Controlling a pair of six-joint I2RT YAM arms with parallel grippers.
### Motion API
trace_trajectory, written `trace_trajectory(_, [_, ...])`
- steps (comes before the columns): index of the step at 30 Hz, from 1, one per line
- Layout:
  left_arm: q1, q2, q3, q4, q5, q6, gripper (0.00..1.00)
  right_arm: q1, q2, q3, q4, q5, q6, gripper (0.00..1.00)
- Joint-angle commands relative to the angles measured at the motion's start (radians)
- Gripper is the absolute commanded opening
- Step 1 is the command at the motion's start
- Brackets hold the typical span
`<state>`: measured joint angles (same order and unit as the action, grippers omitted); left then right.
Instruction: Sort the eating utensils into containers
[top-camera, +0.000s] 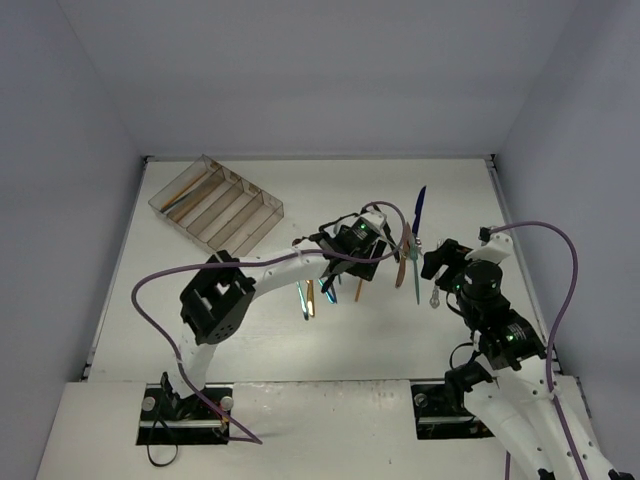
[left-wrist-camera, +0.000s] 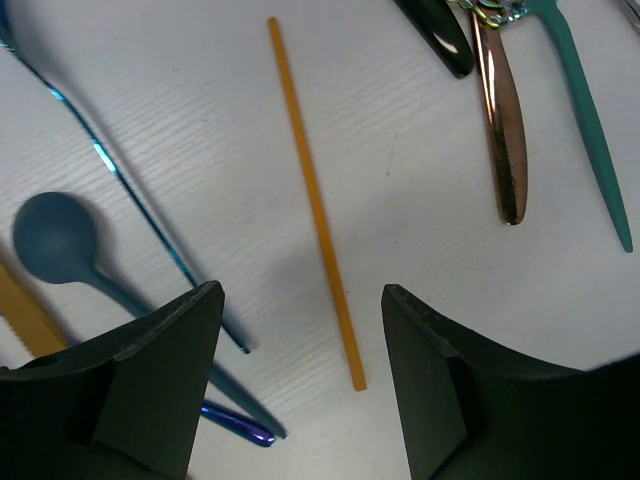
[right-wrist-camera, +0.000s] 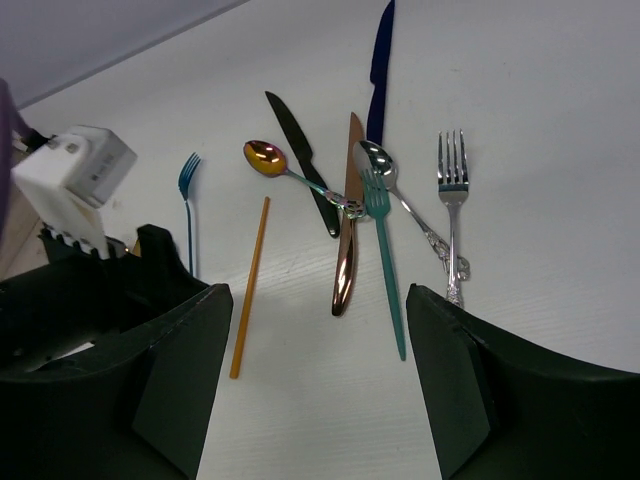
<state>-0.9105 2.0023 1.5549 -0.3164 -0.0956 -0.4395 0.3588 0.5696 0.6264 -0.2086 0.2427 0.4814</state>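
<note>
We look down on a white table (top-camera: 300, 345) closed in by pale walls. The clear divided tray (top-camera: 245, 184) sits at its far left corner, with a few thin gold and dark pieces in its compartments. The other utensils lie loose near the middle of the table, well apart from the tray. Our left gripper (left-wrist-camera: 300, 292) hangs low, jaws open either side of an orange chopstick (left-wrist-camera: 313, 205) lying flat, touching neither finger. A blue-grey spoon (left-wrist-camera: 55, 240) lies nearby. Our right gripper (right-wrist-camera: 318, 292) is also spread and empty, above a copper knife (right-wrist-camera: 347, 235), a teal fork (right-wrist-camera: 385, 260) and a silver fork (right-wrist-camera: 452, 190)
</note>
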Motion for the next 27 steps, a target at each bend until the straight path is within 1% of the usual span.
trace_trajectory(1, [-0.034,0.031,0.088,0.020,-0.002,-0.042,0.61,-0.006,-0.027,0.001,-0.005,0.071,0.038,0.68])
trace_trajectory(5, [-0.050,0.079,0.111,0.003,-0.005,-0.038,0.60,-0.006,-0.035,0.001,-0.009,0.070,0.047,0.68])
trace_trajectory(14, [-0.060,0.143,0.132,-0.061,-0.036,-0.031,0.40,-0.007,-0.037,-0.014,-0.011,0.070,0.064,0.68])
trace_trajectory(16, [-0.060,0.155,0.137,-0.069,-0.034,-0.031,0.32,-0.006,-0.036,-0.016,-0.012,0.070,0.065,0.68])
trace_trajectory(19, [-0.060,0.161,0.140,-0.083,-0.016,-0.030,0.09,-0.006,-0.030,-0.014,-0.011,0.072,0.064,0.68])
trace_trajectory(20, [-0.060,0.158,0.140,-0.088,-0.013,-0.028,0.04,-0.006,-0.029,-0.014,-0.011,0.073,0.064,0.68])
trace_trajectory(21, [-0.060,0.152,0.140,-0.092,-0.014,-0.025,0.01,-0.006,-0.028,-0.014,-0.011,0.074,0.064,0.68])
trace_trajectory(24, [-0.058,0.118,0.146,-0.099,-0.020,0.003,0.00,-0.006,-0.027,-0.016,-0.011,0.080,0.065,0.68])
trace_trajectory(27, [-0.045,0.040,0.159,-0.107,-0.029,0.067,0.00,-0.006,-0.019,-0.014,-0.011,0.081,0.061,0.68])
